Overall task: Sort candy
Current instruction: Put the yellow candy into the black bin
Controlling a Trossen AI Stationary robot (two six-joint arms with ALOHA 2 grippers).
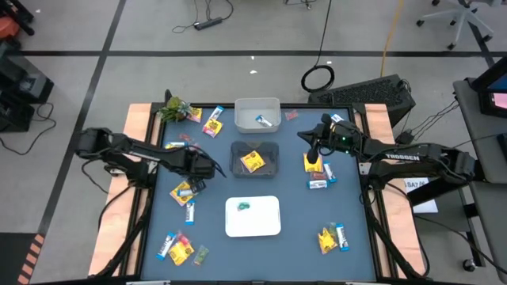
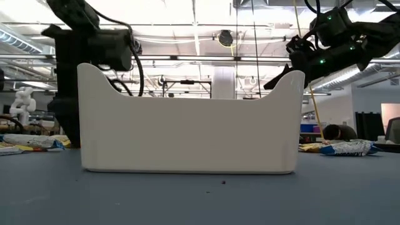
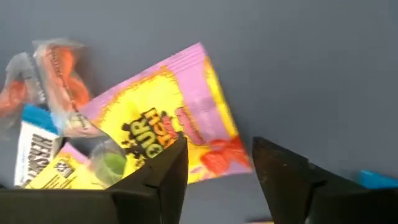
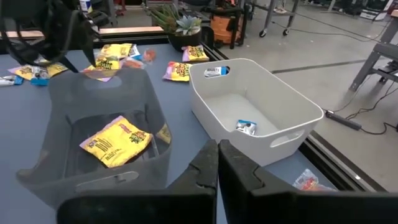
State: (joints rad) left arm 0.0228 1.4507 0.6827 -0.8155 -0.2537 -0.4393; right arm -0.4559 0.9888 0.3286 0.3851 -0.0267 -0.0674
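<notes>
Candy lies scattered on the blue table: yellow packets (image 1: 212, 123) (image 1: 313, 162) (image 1: 326, 237), blue-and-white bars (image 1: 190, 212) (image 1: 317, 184), and small red pieces (image 1: 178, 145). My left gripper (image 1: 204, 168) (image 3: 217, 168) is open, low over a yellow-and-pink packet (image 3: 168, 124) that lies flat beside a blue-and-white bar (image 3: 34, 149) and red pieces (image 3: 56, 68). My right gripper (image 1: 314, 145) (image 4: 217, 163) is shut and empty, raised to the right of the grey bin (image 1: 253, 146). That bin holds a yellow packet (image 4: 115, 143). The white bin (image 4: 298, 109) holds a blue-and-white bar (image 4: 245, 127).
A white tray (image 1: 269, 226) holding a green piece (image 1: 243, 207) sits near the table's near edge and fills the low view (image 2: 187, 131). A green leafy plant (image 1: 174, 108) stands at the far left corner. Bare table lies between the tray and the right-hand candy.
</notes>
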